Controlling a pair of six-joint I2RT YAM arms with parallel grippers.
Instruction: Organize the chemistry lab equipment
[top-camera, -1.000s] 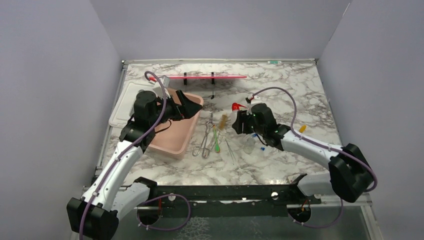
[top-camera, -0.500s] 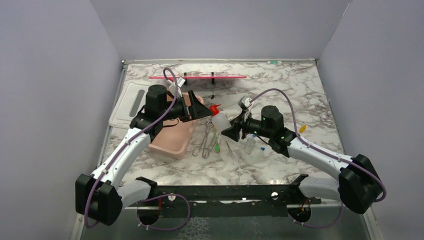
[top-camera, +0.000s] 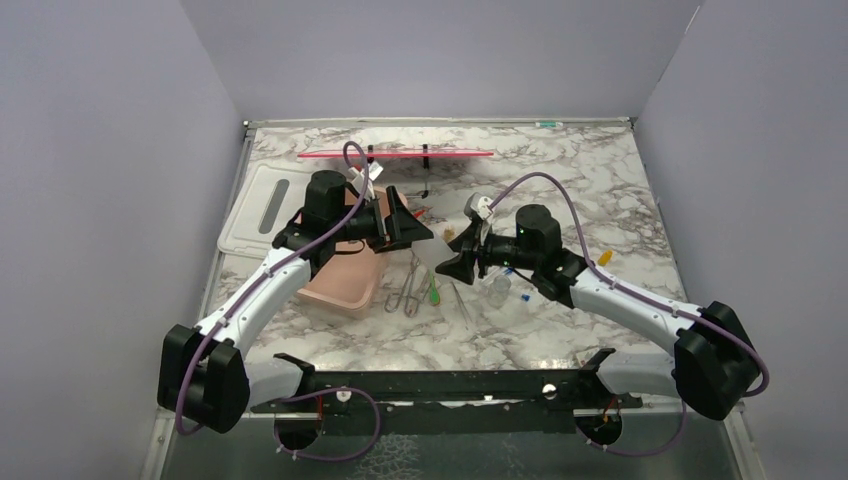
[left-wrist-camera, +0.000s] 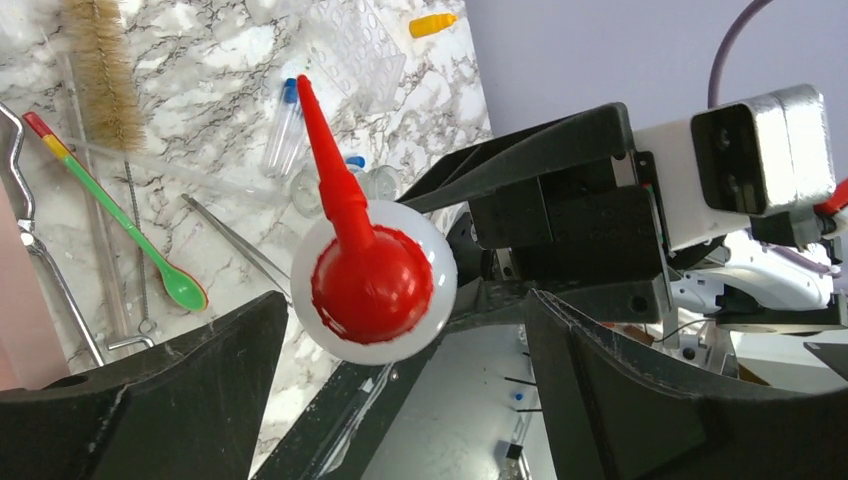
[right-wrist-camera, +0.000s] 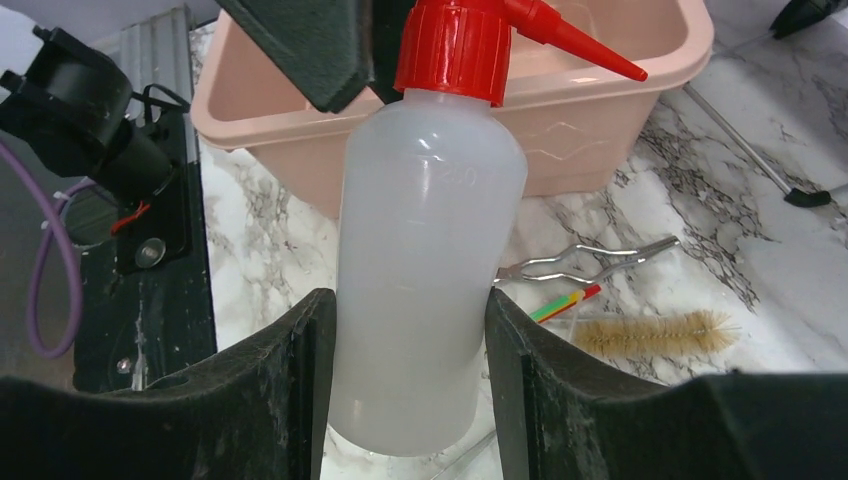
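Top: right gripper (top-camera: 450, 263) clamps the squeeze bottle (top-camera: 430, 252) mid-air, just right of the pink tub (top-camera: 345, 285), above the tongs (top-camera: 405, 290). The left gripper (top-camera: 415, 230) faces it nose-on.

Left wrist: left jaws spread wide, red nozzle (left-wrist-camera: 330, 160) pointing away from them, nothing gripped.

Right wrist: both fingers (right-wrist-camera: 290, 400) pressed on the bottle's body, cap clear.

Looks like a handover. I'd advance the left past the cap and close on the shoulder or body, not the nozzle — then free the right only once that grip is firm.
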